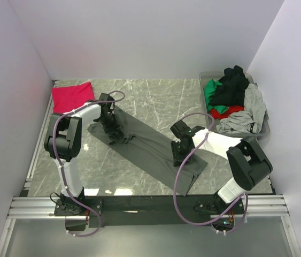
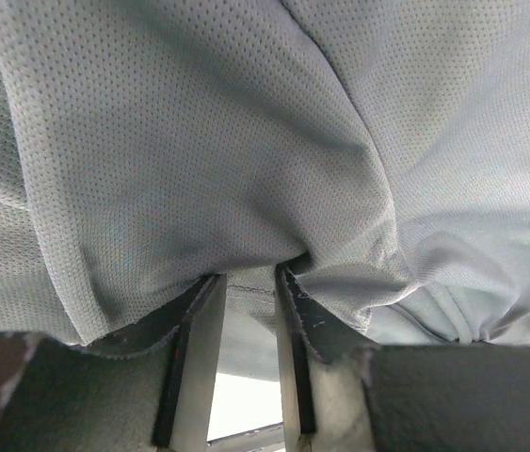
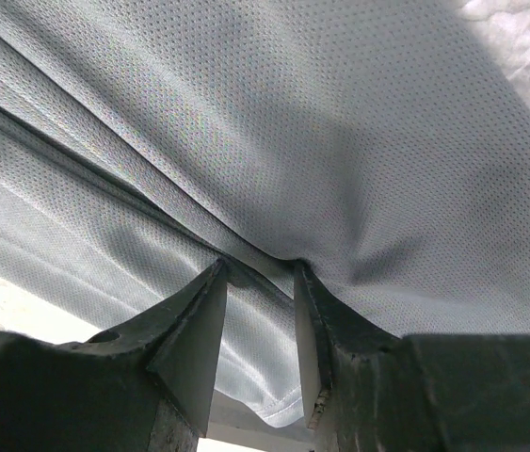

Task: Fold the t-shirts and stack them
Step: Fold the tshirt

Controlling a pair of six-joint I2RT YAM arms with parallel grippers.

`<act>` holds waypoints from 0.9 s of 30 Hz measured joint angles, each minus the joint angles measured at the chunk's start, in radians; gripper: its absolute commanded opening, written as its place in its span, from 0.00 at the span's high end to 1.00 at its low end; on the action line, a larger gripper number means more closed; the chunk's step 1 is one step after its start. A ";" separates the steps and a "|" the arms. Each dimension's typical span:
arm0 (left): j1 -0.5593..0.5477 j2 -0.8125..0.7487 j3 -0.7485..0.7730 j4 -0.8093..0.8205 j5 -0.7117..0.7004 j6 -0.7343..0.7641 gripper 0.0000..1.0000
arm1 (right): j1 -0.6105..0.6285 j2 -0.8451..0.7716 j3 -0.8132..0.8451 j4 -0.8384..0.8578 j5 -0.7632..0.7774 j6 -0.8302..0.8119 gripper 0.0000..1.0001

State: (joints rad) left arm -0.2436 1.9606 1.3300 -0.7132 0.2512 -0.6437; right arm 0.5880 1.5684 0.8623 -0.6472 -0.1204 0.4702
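A dark charcoal-grey t-shirt (image 1: 150, 147) lies as a long folded strip, running diagonally across the marble table. My left gripper (image 1: 114, 134) points down onto its bunched far-left end. In the left wrist view that gripper (image 2: 248, 273) is part open on a pucker of the grey cloth (image 2: 199, 141). My right gripper (image 1: 181, 158) stands over the near-right end. In the right wrist view its jaws (image 3: 260, 264) pinch a fold of the cloth (image 3: 340, 141), whose hem hangs between the fingers. A folded magenta-red t-shirt (image 1: 72, 96) lies flat at the far left corner.
A clear plastic tub (image 1: 204, 101) at the far right holds a heap of black (image 1: 233, 85), green (image 1: 211, 91), red (image 1: 230, 110) and light grey (image 1: 249, 112) shirts. White walls close in the table on three sides.
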 measured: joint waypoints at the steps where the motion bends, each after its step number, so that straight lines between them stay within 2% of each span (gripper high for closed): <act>1: 0.000 0.001 0.000 0.000 0.000 0.003 0.66 | 0.002 0.005 0.003 -0.003 0.001 0.000 0.58; 7: 0.000 0.034 0.038 -0.018 0.006 0.035 0.66 | 0.032 0.042 0.041 -0.034 0.020 -0.007 0.59; 18: -0.038 0.210 0.317 -0.039 0.022 0.154 0.65 | 0.090 0.065 0.059 -0.070 -0.017 0.045 0.59; 27: -0.072 0.297 0.460 -0.026 0.034 0.253 0.59 | 0.188 0.139 0.126 -0.104 -0.085 0.133 0.59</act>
State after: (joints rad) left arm -0.3161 2.2578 1.7905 -0.7395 0.2848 -0.3908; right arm 0.7761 1.7077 0.9878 -0.7509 -0.2050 0.6029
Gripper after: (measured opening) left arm 0.397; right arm 0.414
